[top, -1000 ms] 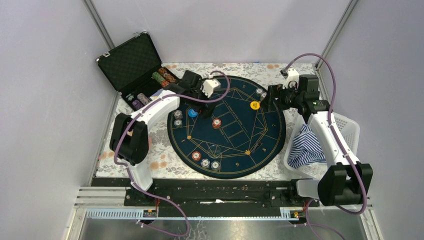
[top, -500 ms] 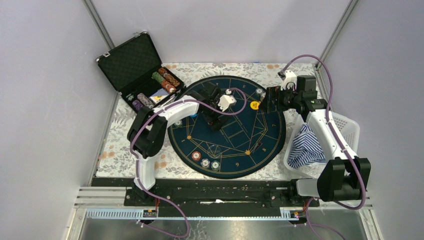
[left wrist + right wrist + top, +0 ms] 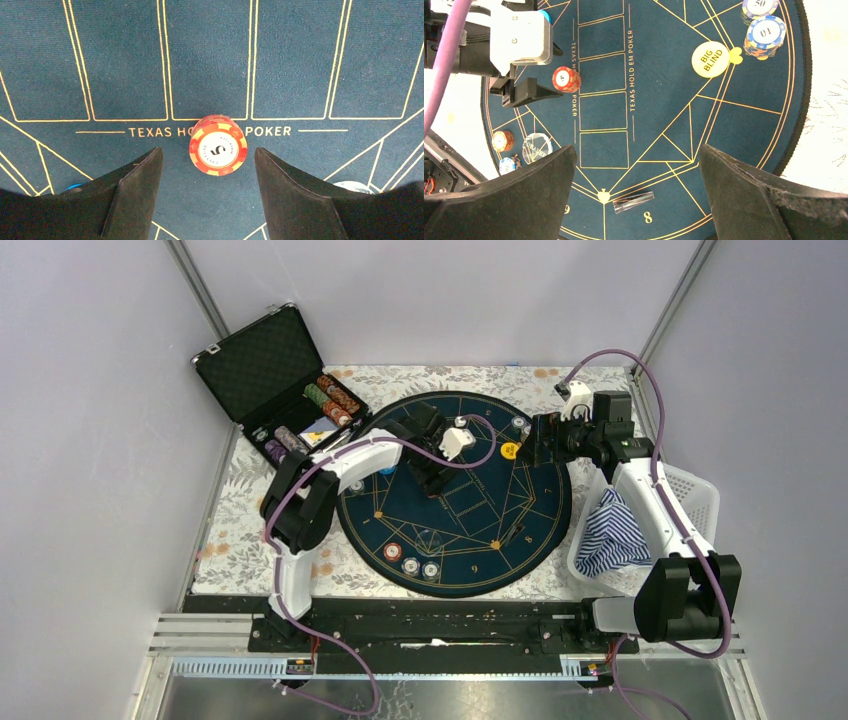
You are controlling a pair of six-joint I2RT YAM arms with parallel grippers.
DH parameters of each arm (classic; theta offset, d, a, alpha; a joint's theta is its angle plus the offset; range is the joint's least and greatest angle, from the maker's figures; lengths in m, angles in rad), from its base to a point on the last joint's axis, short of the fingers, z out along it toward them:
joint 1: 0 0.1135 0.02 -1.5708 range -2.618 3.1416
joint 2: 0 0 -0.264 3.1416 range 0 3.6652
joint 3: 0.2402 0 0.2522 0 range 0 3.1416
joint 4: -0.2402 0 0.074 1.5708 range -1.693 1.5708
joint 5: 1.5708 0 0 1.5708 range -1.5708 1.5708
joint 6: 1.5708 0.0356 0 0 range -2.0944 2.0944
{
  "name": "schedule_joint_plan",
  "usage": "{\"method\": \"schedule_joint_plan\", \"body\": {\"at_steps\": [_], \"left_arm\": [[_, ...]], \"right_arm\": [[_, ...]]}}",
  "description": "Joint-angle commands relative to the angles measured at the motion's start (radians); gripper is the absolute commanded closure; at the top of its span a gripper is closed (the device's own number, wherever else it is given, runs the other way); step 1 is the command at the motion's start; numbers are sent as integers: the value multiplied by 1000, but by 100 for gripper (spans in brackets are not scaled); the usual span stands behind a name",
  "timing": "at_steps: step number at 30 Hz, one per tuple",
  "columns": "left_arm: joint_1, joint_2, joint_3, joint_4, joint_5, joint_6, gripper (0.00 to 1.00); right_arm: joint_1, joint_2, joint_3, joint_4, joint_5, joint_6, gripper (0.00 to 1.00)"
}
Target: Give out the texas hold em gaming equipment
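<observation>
One orange chip stack (image 3: 218, 152) stands lower centre in the left wrist view, on the mat (image 3: 210, 60), with the left hand (image 3: 207, 149) spread astride it, touching neither side, likely poised to pinch it, while the right hand (image 3: 636, 147) hangs spread above.

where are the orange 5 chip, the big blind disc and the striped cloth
orange 5 chip (image 3: 218, 151): left wrist view, white centre label
big blind disc (image 3: 710, 59): right wrist view, middle of yellow face
striped cloth (image 3: 612, 535): top external view, middle of its bunched folds
</observation>
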Motion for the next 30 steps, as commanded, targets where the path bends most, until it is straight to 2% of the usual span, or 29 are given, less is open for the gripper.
{"method": "schedule_joint_plan", "body": {"at_steps": [1, 6, 18, 24, 30], "left_arm": [[-9, 17, 52, 7, 3, 1, 28], [-11, 43, 70, -15, 13, 3, 33], [-9, 4, 92, -48, 45, 1, 64], [46, -87, 98, -116, 74, 6, 67], [177, -237, -36, -135, 78, 63, 67]], "right_arm": [[-3, 6, 15, -6, -13, -15, 0], [-3, 6, 15, -6, -8, -17, 0], [-2, 13, 15, -6, -5, -20, 0], [-2, 17, 15, -7, -6, -21, 0], [-3, 26, 16, -7, -11, -19, 0]]}}
